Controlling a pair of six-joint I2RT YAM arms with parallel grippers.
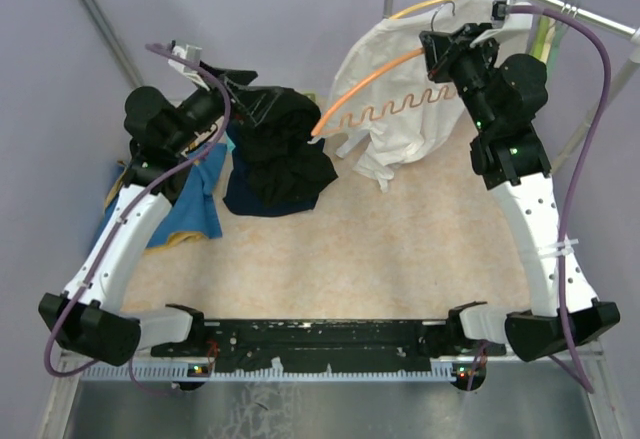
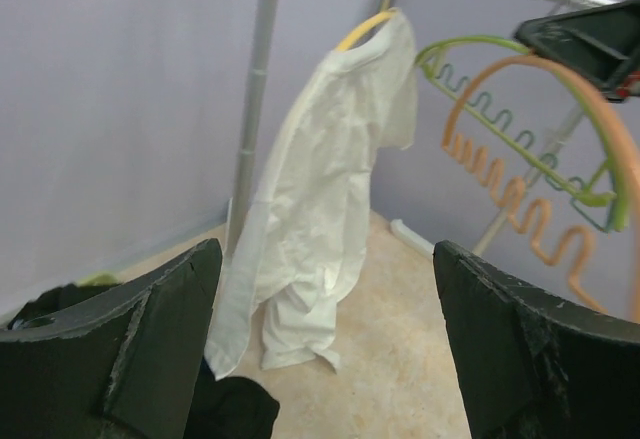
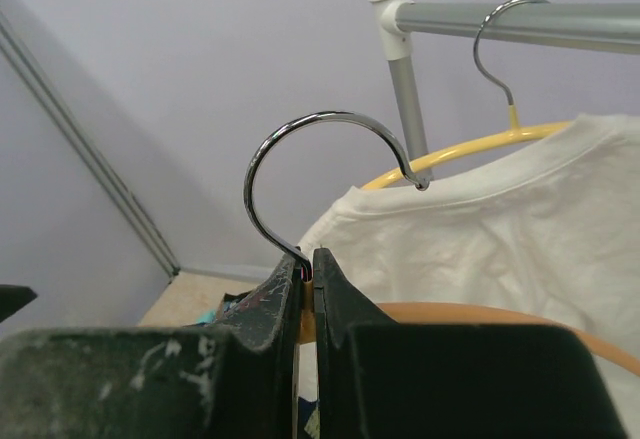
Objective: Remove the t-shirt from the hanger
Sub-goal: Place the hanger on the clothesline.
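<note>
Counting everything up: two arms, at least four hangers, at least four pieces of clothing, one rail.

The black t-shirt (image 1: 280,154) is off its hanger and lying in a crumpled heap on the table (image 1: 380,249), over on the left side. The left gripper (image 2: 327,259) is hovering right at the top edge of that heap with its jaws spread wide. Nothing is sitting between the fingers in the left wrist view, just a bit of black cloth showing below them.

The right gripper (image 3: 307,264) is up near the rail (image 3: 520,21) and is pinching the orange hanger (image 3: 450,312) at the neck, just under its chrome hook (image 3: 320,117), jaws clamped tight on it. That hanger is bare, with a wavy lower bar, and its hook is pointing up in free air, not resting on the rail. From the top camera it's crossing in front of the white shirt.

Hanger two is the yellow hanger (image 3: 470,149), which is hanging on the rail and carrying a white t-shirt (image 1: 400,149). The bottom of that shirt is reaching down to the table.

Hanger three is a green hanger (image 2: 596,197), also bare, showing behind the orange one in the left wrist view. I can't tell from these shots exactly how it's hooked on.

Third piece of clothing is a blue garment (image 1: 195,199) with a yellowish edge, lying flat on the table just beside the black heap and partly tucked under the left arm.
</note>
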